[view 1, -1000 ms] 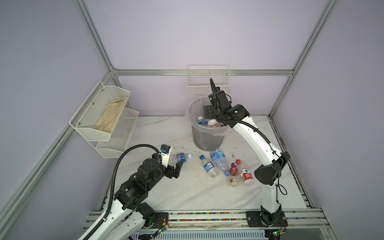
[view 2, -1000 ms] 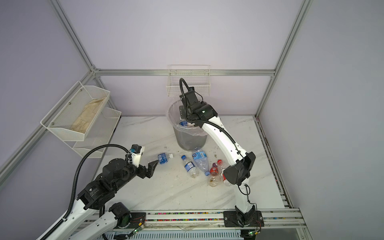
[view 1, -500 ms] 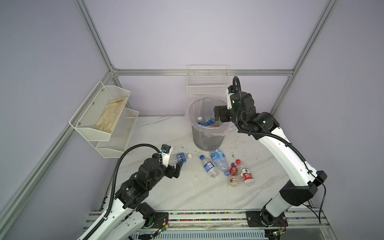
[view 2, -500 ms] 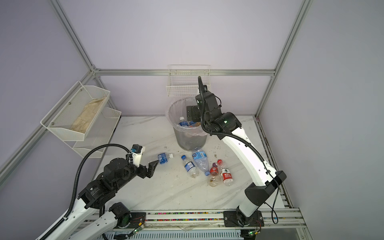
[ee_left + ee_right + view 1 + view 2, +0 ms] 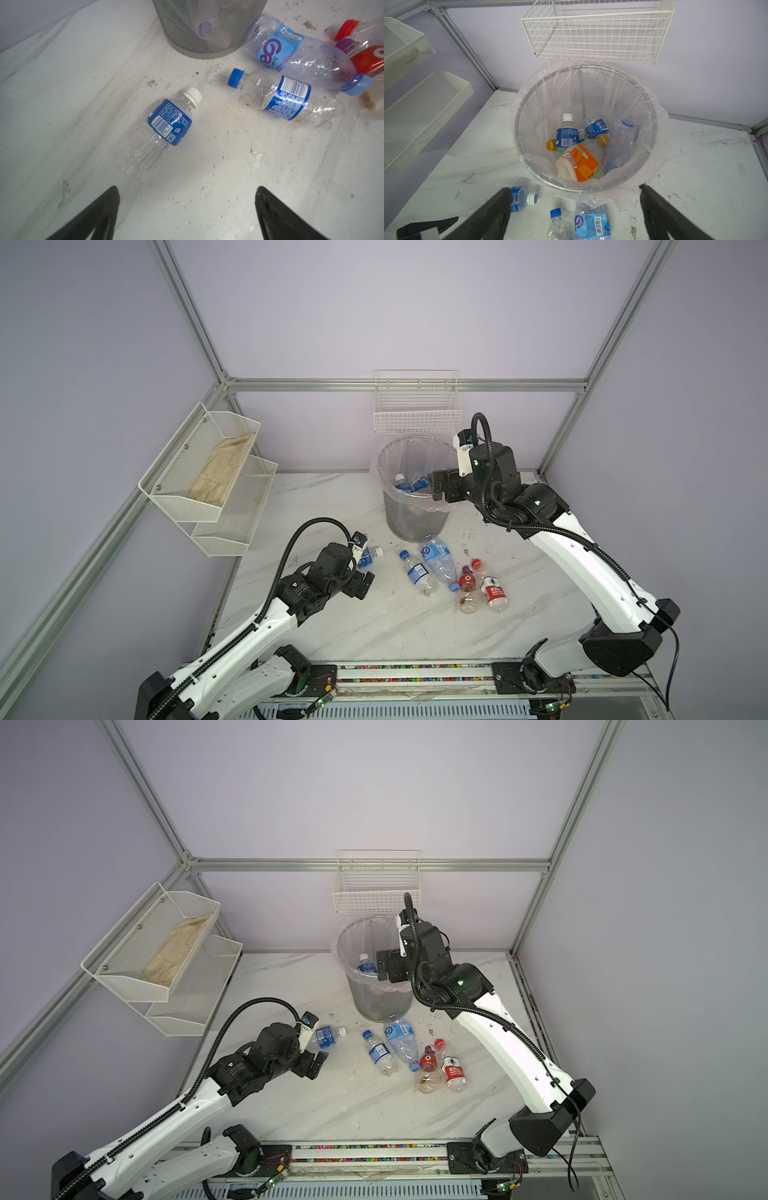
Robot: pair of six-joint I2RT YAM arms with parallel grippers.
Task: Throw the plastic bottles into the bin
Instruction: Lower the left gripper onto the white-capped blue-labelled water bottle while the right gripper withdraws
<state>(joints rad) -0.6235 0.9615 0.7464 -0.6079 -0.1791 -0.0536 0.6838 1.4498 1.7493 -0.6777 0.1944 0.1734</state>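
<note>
1. The right pincer (image 5: pixel 434 489) no longer hangs over the middle of the bin (image 5: pixel 409 520); it is now back at the bin's right rim.
2. The right arm's elbow (image 5: pixel 619 647) has swung out to the front right corner of the bench (image 5: pixel 374 626).
3. The left pincer (image 5: pixel 362 585) has come down towards the white-capped bottle (image 5: pixel 368 558).

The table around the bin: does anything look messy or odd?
Yes. Five bottles lie on their sides on the table beside the bin, some crumpled. Its surface is speckled with dark grime, and the bin's clear liner hangs unevenly over the rim.
</note>
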